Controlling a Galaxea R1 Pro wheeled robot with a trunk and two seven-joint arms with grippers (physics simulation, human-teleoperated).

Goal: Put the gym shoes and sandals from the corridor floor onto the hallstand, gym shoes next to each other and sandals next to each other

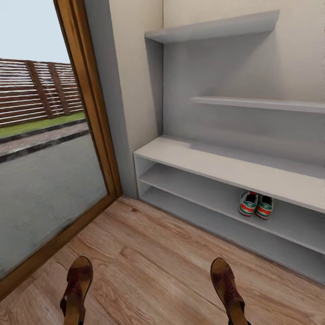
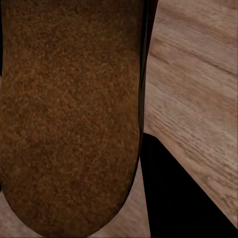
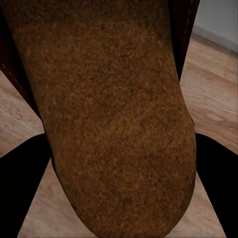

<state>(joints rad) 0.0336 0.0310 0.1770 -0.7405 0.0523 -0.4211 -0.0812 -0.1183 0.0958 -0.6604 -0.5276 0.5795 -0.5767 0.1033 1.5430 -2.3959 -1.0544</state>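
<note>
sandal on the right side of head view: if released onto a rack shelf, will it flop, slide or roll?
The right sandal looks flat and long, so rolling seems unlikely. Its footbed appears fuzzy and suede-like, probably grippy rather than slippery. It keeps a straight line above the corridor floor, suggesting a fairly stiff sole; the strap may flex.

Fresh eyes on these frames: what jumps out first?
Two brown sandals, one at the head view's lower left and one at lower right, toes toward the hallstand; each wrist view shows a brown sole close up over the wood floor. The gym shoes already sit side by side on the hallstand's upper open shelf, heels outward.
</note>
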